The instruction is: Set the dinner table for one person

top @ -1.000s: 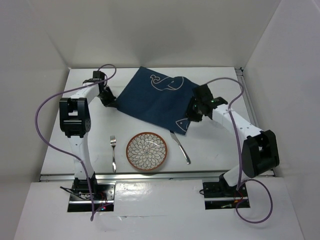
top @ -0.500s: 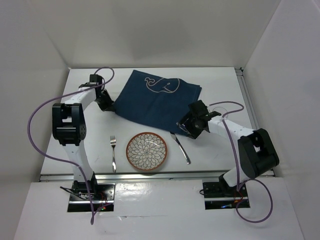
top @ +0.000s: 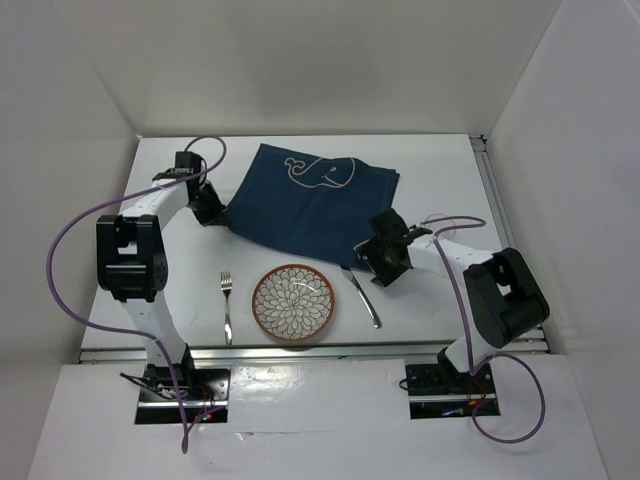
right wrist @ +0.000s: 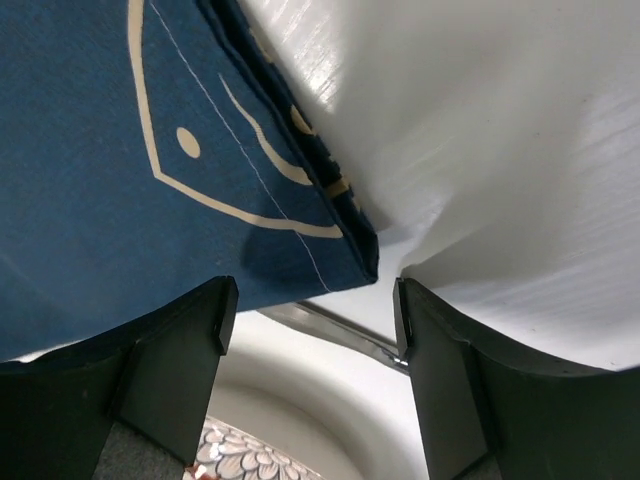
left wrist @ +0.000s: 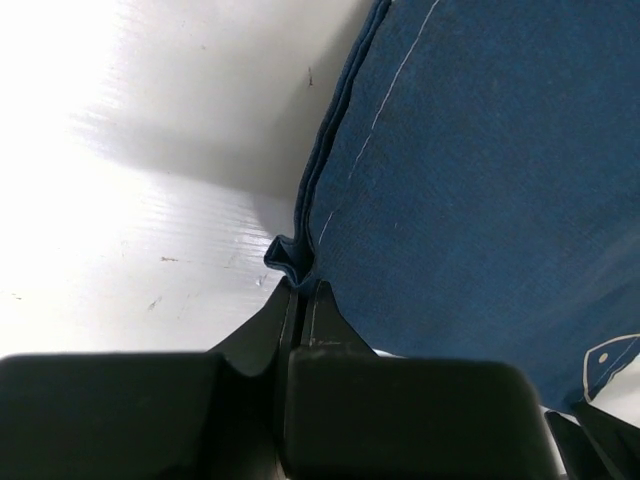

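Observation:
The dark blue whale-print cloth mat (top: 310,200) lies spread on the white dinner table (top: 450,170). My left gripper (top: 210,208) is shut on the mat's left corner; the left wrist view shows my left gripper (left wrist: 300,287) with a fold of the mat (left wrist: 480,180) bunched at its tips. My right gripper (top: 378,258) stands open at the mat's near right corner. In the right wrist view that corner of the mat (right wrist: 200,200) lies just past my right gripper (right wrist: 315,300), with nothing held. A flower-patterned plate (top: 293,302) sits near the front edge.
A fork (top: 227,305) lies left of the plate and a knife (top: 362,297) right of it. The knife (right wrist: 340,325) and the plate's rim (right wrist: 260,460) show under the right fingers. White walls enclose the table; a metal rail (top: 493,200) runs along its right edge.
My right gripper opened wider and came down to the mat's near right corner. The mat settled flat and shifted slightly left with my left gripper.

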`<move>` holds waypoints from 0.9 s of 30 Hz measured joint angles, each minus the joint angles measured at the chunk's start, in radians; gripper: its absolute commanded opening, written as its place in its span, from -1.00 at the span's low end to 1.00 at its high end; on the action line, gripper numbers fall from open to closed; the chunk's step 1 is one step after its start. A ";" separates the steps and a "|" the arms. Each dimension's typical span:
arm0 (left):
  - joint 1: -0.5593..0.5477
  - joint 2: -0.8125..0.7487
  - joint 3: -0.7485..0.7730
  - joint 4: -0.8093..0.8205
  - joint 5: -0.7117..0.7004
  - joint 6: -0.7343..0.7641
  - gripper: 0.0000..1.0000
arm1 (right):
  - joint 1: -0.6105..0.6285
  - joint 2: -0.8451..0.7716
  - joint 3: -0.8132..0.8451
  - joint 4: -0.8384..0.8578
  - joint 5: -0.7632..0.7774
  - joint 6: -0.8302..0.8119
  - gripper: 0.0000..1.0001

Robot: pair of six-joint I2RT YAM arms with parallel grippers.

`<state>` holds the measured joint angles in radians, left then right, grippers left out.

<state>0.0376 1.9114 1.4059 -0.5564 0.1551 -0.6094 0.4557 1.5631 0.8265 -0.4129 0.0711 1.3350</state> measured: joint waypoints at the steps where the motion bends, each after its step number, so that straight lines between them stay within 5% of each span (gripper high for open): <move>1: 0.000 -0.002 0.000 0.000 0.000 0.000 -1.00 | 0.009 0.002 0.003 0.002 0.015 0.007 0.46; 4: 0.000 -0.009 -0.006 0.002 0.004 0.000 -1.00 | 0.034 0.016 0.012 0.003 0.045 0.034 0.30; 6: 0.000 -0.010 -0.008 0.002 0.006 0.000 -1.00 | 0.050 0.031 0.021 0.008 0.062 0.051 -0.47; 8: 0.000 -0.010 -0.008 0.002 0.008 0.002 -1.00 | 0.068 0.055 0.026 0.009 0.095 0.073 -0.96; 16: 0.000 -0.006 0.101 -0.091 0.006 0.028 -1.00 | 0.060 0.113 0.215 -0.029 0.243 -0.055 -1.00; 23: 0.003 0.098 0.547 -0.204 0.001 0.029 -1.00 | -0.093 0.221 0.606 0.022 0.250 -0.311 -1.00; 27: 0.007 0.134 0.745 -0.236 0.023 0.026 -1.00 | -0.132 0.220 0.692 0.079 0.213 -0.402 -1.00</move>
<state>0.0448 2.0453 2.1509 -0.7925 0.1776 -0.5838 0.3237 1.7836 1.5185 -0.3344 0.2840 0.9333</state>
